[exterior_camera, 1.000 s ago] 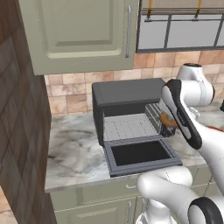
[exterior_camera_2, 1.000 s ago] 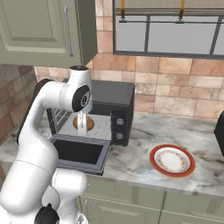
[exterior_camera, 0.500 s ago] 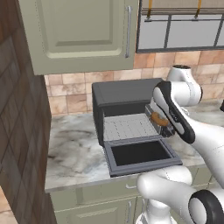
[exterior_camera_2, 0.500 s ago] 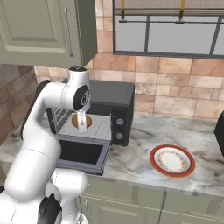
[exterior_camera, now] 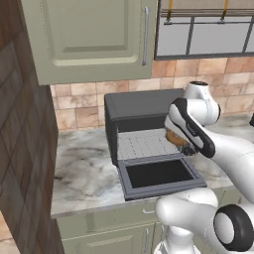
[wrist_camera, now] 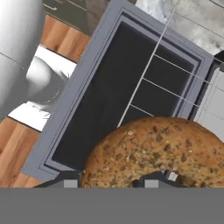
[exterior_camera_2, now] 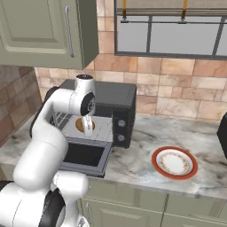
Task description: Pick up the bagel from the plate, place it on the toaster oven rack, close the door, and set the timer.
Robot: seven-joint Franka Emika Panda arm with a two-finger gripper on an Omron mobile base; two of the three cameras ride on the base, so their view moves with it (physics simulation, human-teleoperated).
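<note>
My gripper [exterior_camera_2: 87,130] is shut on the bagel [exterior_camera_2: 80,124], a seeded golden-brown round that looms large between the finger tips in the hand view [wrist_camera: 162,153]. It hangs at the mouth of the black toaster oven [exterior_camera: 139,104], over the front part of the light-grey toaster oven rack [exterior_camera: 141,145]. The door [exterior_camera: 161,174] lies folded down flat, its dark glass pane facing up below the hand [wrist_camera: 109,96]. The arm hides most of the bagel [exterior_camera: 173,138] in the left base view. Right of the oven, the red-rimmed white plate [exterior_camera_2: 174,162] sits bare on the counter.
The oven's knobs [exterior_camera_2: 119,128] run down its right front panel. Grey-green wall cabinets [exterior_camera: 94,39] hang above, and a dark brown wall panel [exterior_camera: 20,149] closes off the left. A dark appliance [exterior_camera_2: 222,133] stands at the counter's far right.
The arm has swung a little to the left, carrying the bagel further in over the rack. The door and the plate have stayed put.
</note>
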